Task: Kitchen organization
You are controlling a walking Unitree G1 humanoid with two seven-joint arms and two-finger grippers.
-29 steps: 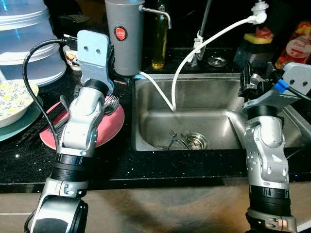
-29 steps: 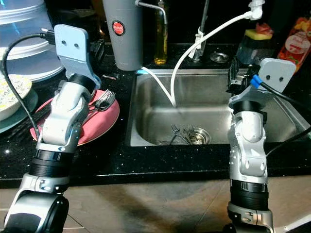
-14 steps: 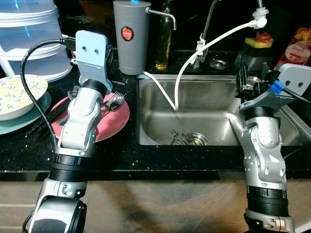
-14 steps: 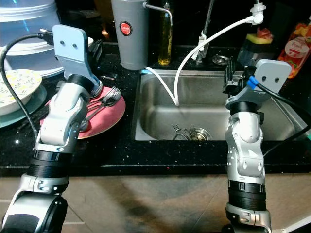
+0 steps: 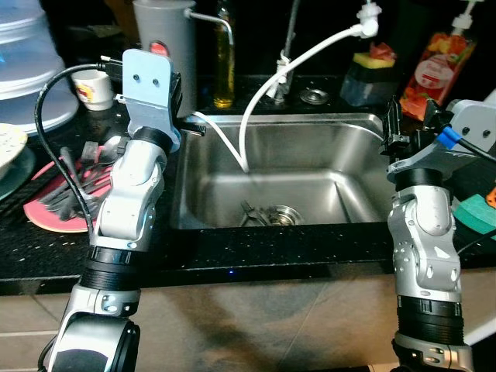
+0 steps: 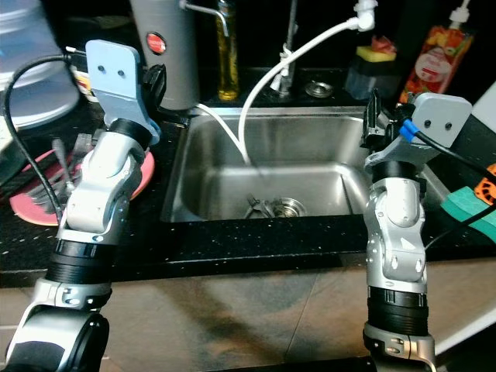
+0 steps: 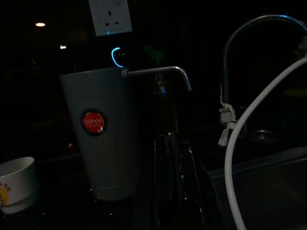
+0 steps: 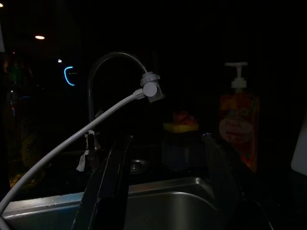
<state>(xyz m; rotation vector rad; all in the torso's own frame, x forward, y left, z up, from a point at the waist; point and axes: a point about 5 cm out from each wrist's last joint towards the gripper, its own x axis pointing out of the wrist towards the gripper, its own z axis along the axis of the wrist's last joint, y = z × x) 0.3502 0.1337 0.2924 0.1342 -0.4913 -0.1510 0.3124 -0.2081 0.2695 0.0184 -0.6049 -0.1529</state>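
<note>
Here, a stainless steel sink (image 5: 353, 167) is set into a black counter (image 5: 232, 252), with forks (image 5: 252, 213) lying by the drain at its bottom. A white hose (image 5: 267, 93) runs from the tap (image 7: 249, 38) down into the basin. The left gripper (image 7: 175, 191) is raised over the counter at the sink's far-left corner, its fingers pressed together, pointing toward a grey water dispenser (image 5: 163, 43) that stands beyond it. To the left of that arm, a pink plate (image 5: 54, 213) carries a heap of cutlery (image 5: 74, 182), and a small white cup (image 5: 94, 87) stands farther back. The right gripper (image 8: 165, 191) is held above the sink's right rim, its fingers spread apart with nothing between them. A soap bottle (image 5: 434, 66) and a sponge (image 5: 372, 58) stand on the far right of the counter
</note>
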